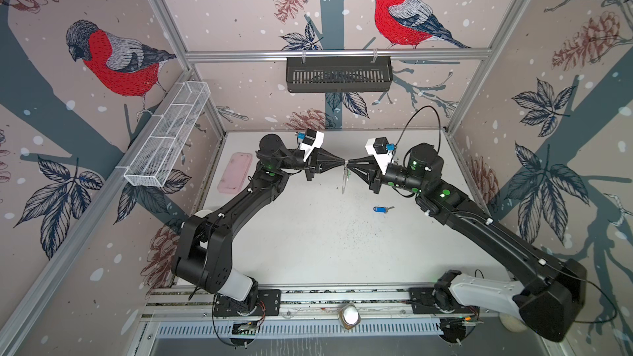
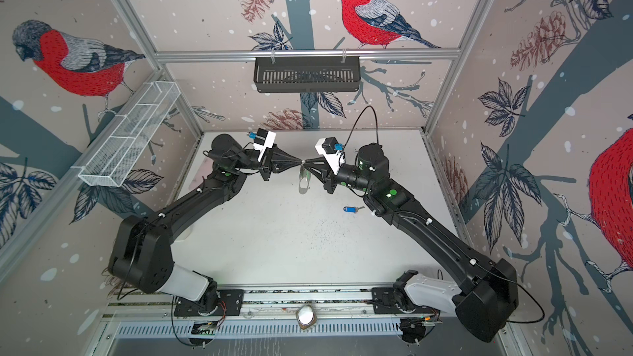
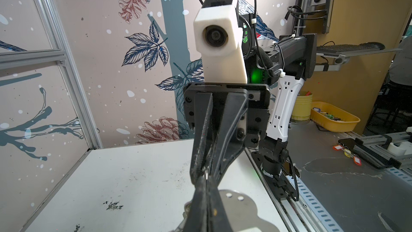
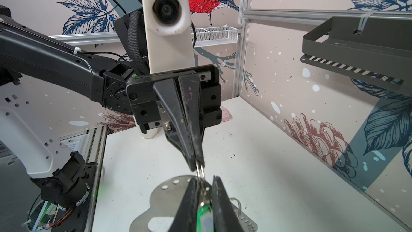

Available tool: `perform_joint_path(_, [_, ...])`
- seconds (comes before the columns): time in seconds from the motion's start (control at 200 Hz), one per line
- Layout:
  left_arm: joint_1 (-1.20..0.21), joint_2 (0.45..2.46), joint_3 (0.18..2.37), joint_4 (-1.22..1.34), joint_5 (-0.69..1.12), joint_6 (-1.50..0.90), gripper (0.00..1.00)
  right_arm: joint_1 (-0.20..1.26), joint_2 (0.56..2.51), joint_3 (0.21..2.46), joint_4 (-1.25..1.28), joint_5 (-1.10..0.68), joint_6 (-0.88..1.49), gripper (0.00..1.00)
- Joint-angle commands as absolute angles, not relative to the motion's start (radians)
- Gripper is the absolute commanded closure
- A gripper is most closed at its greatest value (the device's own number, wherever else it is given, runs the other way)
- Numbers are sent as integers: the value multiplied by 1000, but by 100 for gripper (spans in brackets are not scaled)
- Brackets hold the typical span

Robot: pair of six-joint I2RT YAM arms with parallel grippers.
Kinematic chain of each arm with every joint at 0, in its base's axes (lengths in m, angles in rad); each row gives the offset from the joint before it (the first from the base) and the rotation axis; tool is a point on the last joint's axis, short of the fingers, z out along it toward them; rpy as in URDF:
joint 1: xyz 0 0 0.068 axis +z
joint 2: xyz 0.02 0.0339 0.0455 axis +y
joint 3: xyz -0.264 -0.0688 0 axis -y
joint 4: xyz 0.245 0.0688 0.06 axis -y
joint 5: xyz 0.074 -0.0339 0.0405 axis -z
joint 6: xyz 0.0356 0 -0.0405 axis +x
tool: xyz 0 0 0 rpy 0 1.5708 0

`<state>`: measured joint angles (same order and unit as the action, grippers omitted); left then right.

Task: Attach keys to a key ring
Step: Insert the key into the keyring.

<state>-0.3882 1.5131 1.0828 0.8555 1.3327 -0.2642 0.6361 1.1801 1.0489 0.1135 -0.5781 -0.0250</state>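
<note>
The key ring [image 4: 160,204] is a thin grey plate with small holes along its edge, sitting low in the middle of the right wrist view. In both top views it is a pale oval [image 1: 344,184] just below the spot where the two arms meet, a little below the middle of the frame. Whether its lower end touches the tabletop [image 1: 308,234] cannot be told.

A small wire ring [image 4: 201,171] rises from the plate's upper edge. The left gripper [image 4: 198,166] comes down from the top of that view with its fingers pressed together, pinching the top of this ring.

Directly below, the right gripper [image 4: 204,179] enters from the bottom edge. Its two fingers stand slightly apart, and the green-tagged key [image 4: 204,216] fills the gap between them, so it is clamped on that tag. The wire ring runs down between its fingertips.

In a top view the two grippers point straight at each other, tip to tip, the left gripper [image 1: 344,162] from the left and the right gripper [image 1: 350,163] from the right, with a speck of green [image 1: 347,175] just under them.

The blue-tagged key [image 1: 383,209] lies flat on the tabletop, lower right of that meeting point, apart from both grippers and near the right forearm.

A pink case [image 1: 235,172] lies on the tabletop left of centre, just beside the left arm's wrist.

A black basket [image 1: 339,73] hangs on the back rail at upper centre. A white mesh basket [image 1: 171,131] hangs on the left wall.
</note>
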Motion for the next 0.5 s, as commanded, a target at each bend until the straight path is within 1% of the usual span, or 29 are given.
perform_joint_path(0.0, [-386, 1517, 1082, 922, 1344, -283, 100, 640, 1184, 1061, 141, -589, -29, 86])
perform_joint_path(0.07, [-387, 1519, 1082, 934, 1345, -293, 100, 641, 1187, 1064, 139, -591, -31, 87])
perform_joint_path(0.4, [-386, 1531, 1077, 989, 1351, -336, 100, 647, 1203, 1081, 118, -598, -41, 98])
perform_joint_path(0.49, [-387, 1534, 1076, 992, 1346, -341, 100, 647, 1204, 1084, 114, -599, -38, 99])
